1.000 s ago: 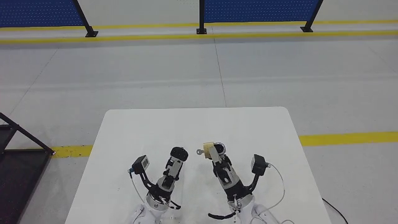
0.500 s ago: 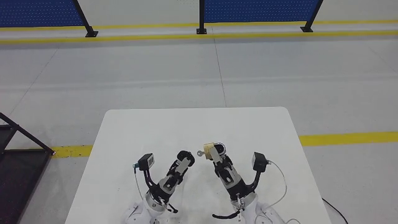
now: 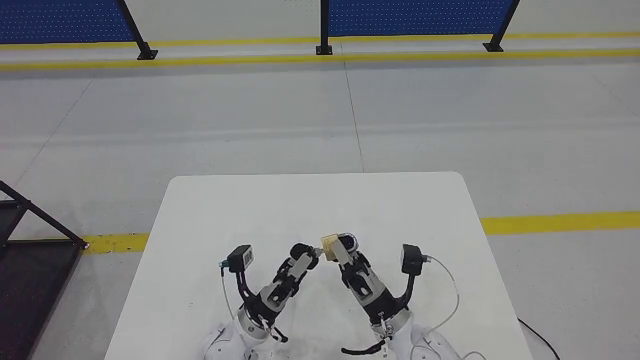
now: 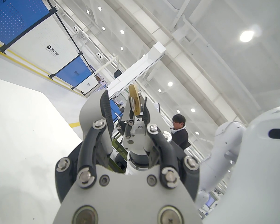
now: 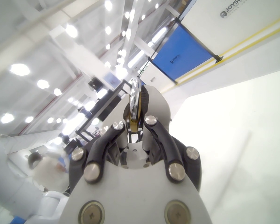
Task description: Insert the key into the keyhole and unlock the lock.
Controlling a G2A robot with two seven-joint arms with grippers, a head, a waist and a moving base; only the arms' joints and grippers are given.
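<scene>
My right gripper (image 3: 339, 248) is clamped on the brass lock (image 3: 330, 240), holding it above the table (image 3: 400, 200) near the 6 o'clock edge. The lock's long axis runs roughly 9 to 3 o'clock, with the shackle toward 3. The small grey key (image 3: 319, 250) sticks out of the body toward 9. My left gripper (image 3: 306, 254) sits just at 9 o'clock of the key, its fingers (image 4: 104, 108) parted. I can't tell whether they touch it.

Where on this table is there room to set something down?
Bare: the far half of the table and strips along both side edges. Crowded: the near middle, where the left claw is close to the right claw holding the lock.
</scene>
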